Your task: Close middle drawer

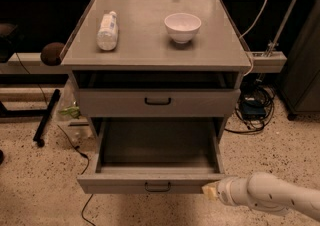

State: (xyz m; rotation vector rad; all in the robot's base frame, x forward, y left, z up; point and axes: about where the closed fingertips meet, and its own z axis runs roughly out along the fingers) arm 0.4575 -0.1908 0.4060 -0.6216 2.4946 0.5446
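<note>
The middle drawer [157, 185] is pulled far out of the grey cabinet, and its inside is empty. Its flat grey front has a small black bar handle [157, 187] at the centre. My gripper [209, 190] sits at the end of a white arm that comes in from the lower right. Its pale tip is against the right end of the drawer's front. The top drawer [157, 102] above stands slightly out, with a dark gap over it. The lowest drawer is hidden under the open one.
A white bowl [182, 26] and a lying plastic bottle [107, 30] rest on the cabinet top [150, 50]. Cables and a power brick [255, 107] lie on the speckled floor at the right. A black stand leg [45, 120] and a cable are at the left.
</note>
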